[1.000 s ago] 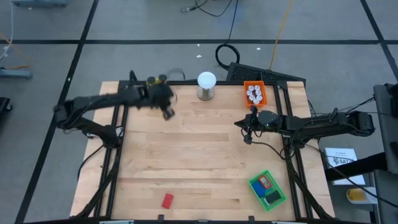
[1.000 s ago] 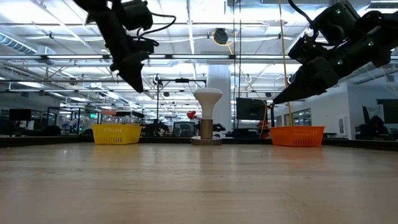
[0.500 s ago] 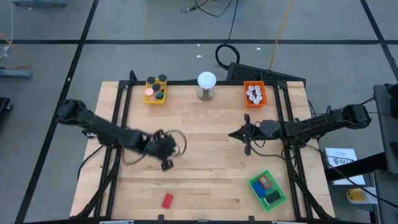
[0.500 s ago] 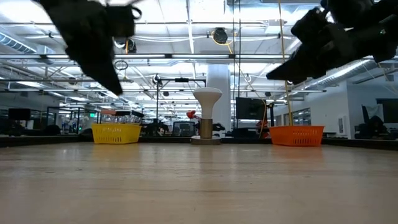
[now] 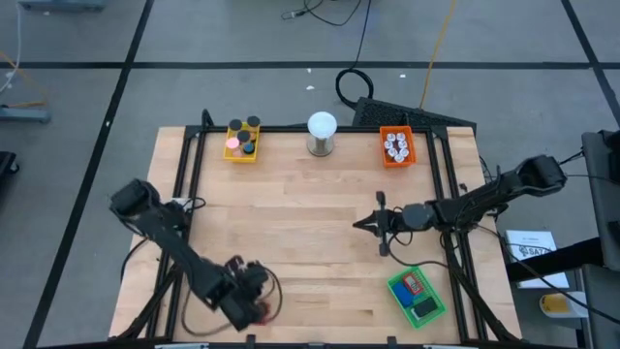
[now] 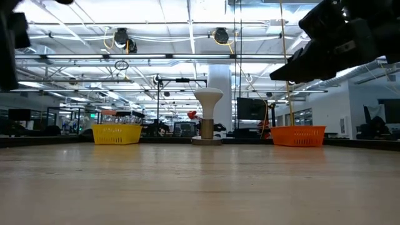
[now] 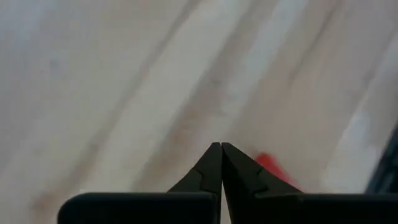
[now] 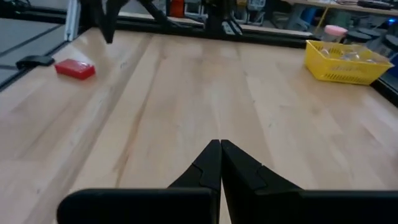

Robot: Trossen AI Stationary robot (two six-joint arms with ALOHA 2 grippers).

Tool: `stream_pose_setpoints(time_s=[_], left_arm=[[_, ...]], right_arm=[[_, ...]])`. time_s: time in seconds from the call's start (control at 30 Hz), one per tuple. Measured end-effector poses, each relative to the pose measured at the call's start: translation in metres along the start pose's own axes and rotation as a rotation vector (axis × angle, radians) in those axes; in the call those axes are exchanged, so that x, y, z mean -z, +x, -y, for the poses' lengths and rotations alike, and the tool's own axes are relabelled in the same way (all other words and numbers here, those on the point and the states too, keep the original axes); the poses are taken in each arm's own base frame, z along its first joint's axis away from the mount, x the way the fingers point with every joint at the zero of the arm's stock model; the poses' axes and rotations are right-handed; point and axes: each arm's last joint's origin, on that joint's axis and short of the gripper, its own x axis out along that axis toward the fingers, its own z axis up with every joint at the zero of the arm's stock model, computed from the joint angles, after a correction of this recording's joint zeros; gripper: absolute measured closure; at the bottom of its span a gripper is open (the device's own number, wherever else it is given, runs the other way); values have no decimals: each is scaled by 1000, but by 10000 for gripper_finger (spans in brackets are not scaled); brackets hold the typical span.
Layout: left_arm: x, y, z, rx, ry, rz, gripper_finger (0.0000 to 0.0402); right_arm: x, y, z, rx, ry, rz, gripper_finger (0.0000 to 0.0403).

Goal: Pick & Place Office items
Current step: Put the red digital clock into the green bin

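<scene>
One red flat block lies on the wooden tabletop close to its near edge, toward the left corner. The left gripper hangs right over that spot. In the left wrist view a sliver of red shows just beside the tips, on the wood below them. That claw is pressed fully closed, tip to tip, with nothing between the fingers; whether it touches the block I cannot tell.

The right gripper hovers over the right half of the tabletop, also closed and empty, well apart from the block.

From above, the left arm covers most of the block. In the low view the left arm is cut off at the frame's edge, and the block does not show there.
</scene>
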Motion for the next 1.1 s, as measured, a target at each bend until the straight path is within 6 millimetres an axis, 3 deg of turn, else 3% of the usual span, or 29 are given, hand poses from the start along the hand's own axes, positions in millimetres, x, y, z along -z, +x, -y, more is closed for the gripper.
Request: stream_pose_setpoints(time_s=[0.2,0.33,0.57,0.8,0.93,1.1], left_arm=[[2,0,48,5,-74,-83,385],[5,-2,66,-12,-159,-165,339],[18,5,75,-56,-368,-250,213],[29,31,75,-138,-424,-230,115],[32,42,74,-174,-426,-225,108],[38,51,74,-200,-428,-237,158]], right_arm=[[1,-1,-7,-32,-5,2,403],[1,-2,-12,-54,-14,2,403],[2,-3,-16,-76,-47,-3,403],[2,-3,-16,-77,-66,-3,403],[2,-3,-16,-77,-66,-2,403],[2,-3,-16,-77,-65,-2,403]])
